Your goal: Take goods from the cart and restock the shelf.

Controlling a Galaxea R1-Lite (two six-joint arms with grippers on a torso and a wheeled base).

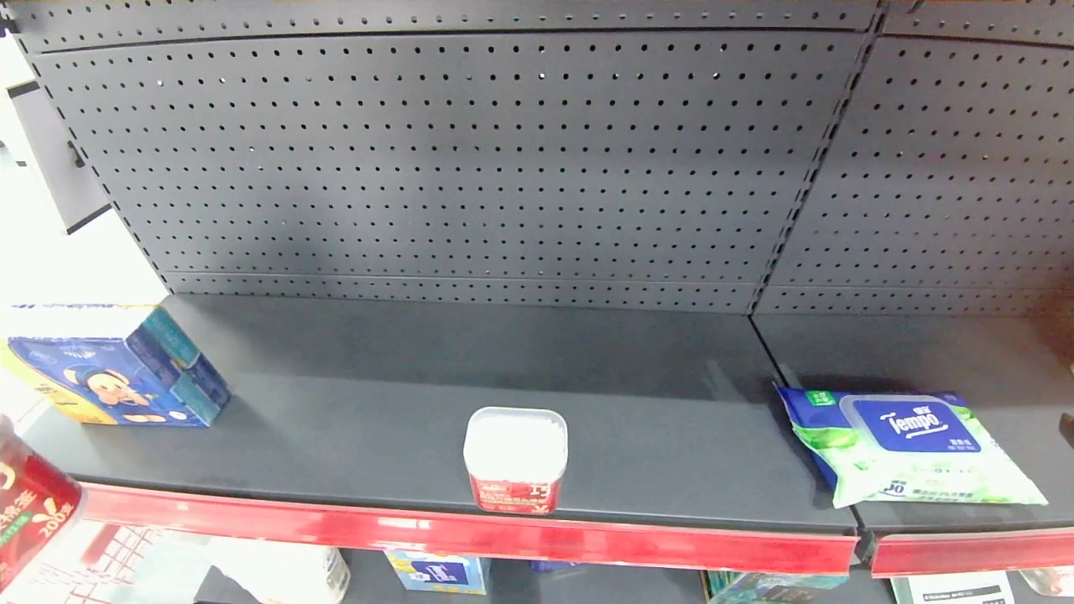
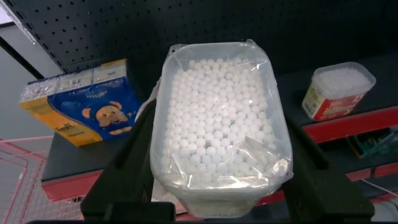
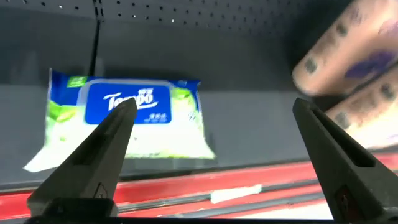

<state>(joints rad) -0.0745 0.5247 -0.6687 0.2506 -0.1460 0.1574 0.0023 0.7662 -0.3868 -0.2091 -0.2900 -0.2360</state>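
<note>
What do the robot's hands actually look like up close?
They are two-fingered claws rather than hands. The right gripper has a pair of dark grey, flat-sided fingers that widen toward the base and taper to pointed tips. The left gripper has the same dark, matte, wedge-shaped build.

The shelf [image 1: 503, 361] is dark grey with a glossy red strip [image 1: 470, 533] along its front edge, and the back panel [image 1: 470, 168] across the upper frame is grey, dotted with even rows of holes. At lower centre the small tub [image 1: 515, 460] has a white top and red label; at right the wipes pack [image 1: 906, 453] is green and white with a blue panel, at left the tissue pack [image 1: 117, 377] blue and yellow with a cartoon figure. The clear tub [image 2: 217, 124] holds white cotton swabs.
</note>
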